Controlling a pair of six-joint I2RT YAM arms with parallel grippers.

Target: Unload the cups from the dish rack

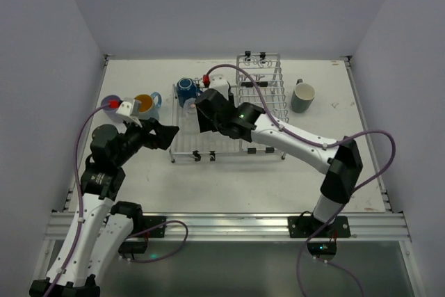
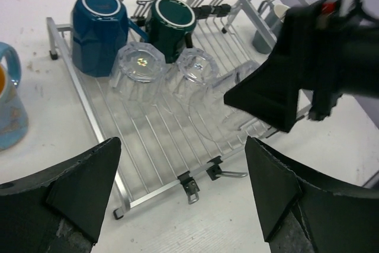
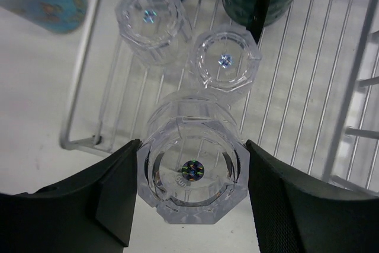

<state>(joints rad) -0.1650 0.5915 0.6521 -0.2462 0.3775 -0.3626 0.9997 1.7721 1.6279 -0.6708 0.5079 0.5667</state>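
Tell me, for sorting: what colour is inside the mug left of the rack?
Orange; the mug shows it best in the top view.

**No legible text in any view**

You will find no word, number, brand or sign that can be read. The light-blue mug (image 3: 53,7) carries a printed pattern, but no lettering can be made out in it. The blue mug (image 2: 98,34) and the dark green mug (image 2: 172,28) are plain. The nearest clear glass (image 3: 190,173) shows only an iridescent spot at the centre of its base.
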